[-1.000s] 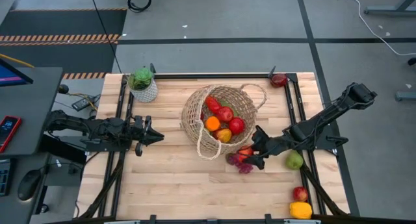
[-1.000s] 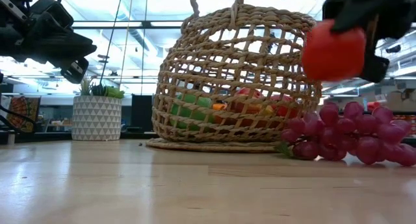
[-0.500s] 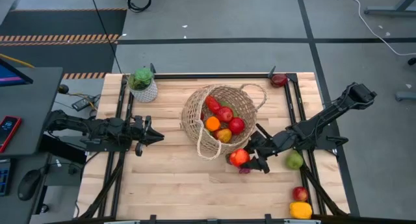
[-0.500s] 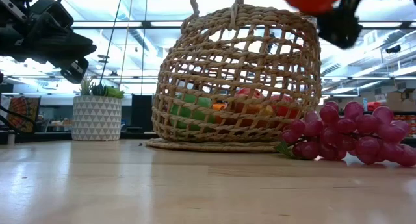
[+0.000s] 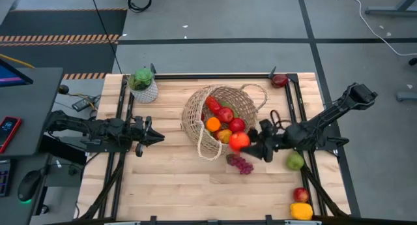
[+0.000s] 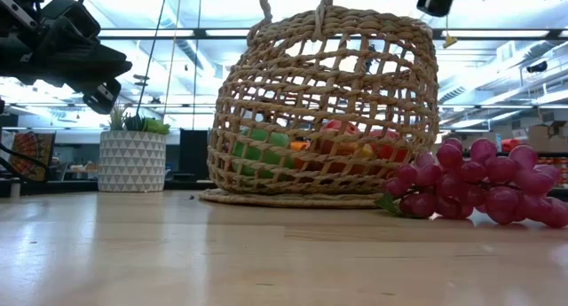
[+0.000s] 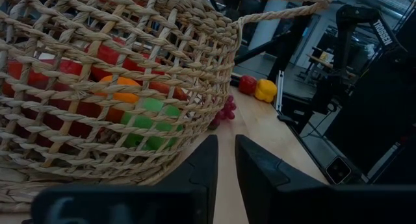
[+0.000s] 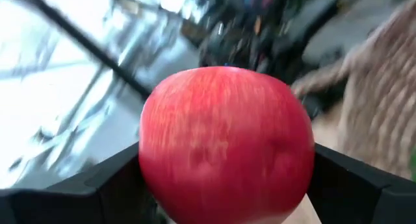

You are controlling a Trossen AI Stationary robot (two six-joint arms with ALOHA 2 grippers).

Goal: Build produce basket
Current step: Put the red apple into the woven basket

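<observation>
On the wooden table (image 5: pixel 169 186), centre-back, the basket (image 5: pixel 195 114) stands upright on its base, mouth facing up. Inside: red apples, an orange, a green item, some yellow. One loop handle (image 5: pixel 256 89) sticks out at the far side.

Left arm parked at the left table edge, left gripper (image 5: pixel 155 137) slightly open, nothing in it, pointing at the basket wall. Idle.

Right gripper (image 5: pixel 251 144) sits raised just off the basket mouth, jaws spread wide around a red apple (image 5: pixel 239 141); wrist view shows the apple seated between both fingers (image 8: pixel 104 185).

Grapes (image 5: pixel 240 164) lie on the table just below the gripper, near the basket rim. Still outside too: green apple (image 5: pixel 295 161) beside the right arm, a red fruit (image 5: pixel 300 194) and yellow pepper (image 5: pixel 301 210) at the near right corner, another red fruit (image 5: pixel 279 79) on the far frame rail. Potted plant (image 5: pixel 143 83) far left, not in play.

Risks, my read:
- Basket is on its side, so a release short of the mouth lets the apple roll out onto the table.
- Fingers could catch the rim and shove the basket.
- A low pass could drag the grapes.
</observation>
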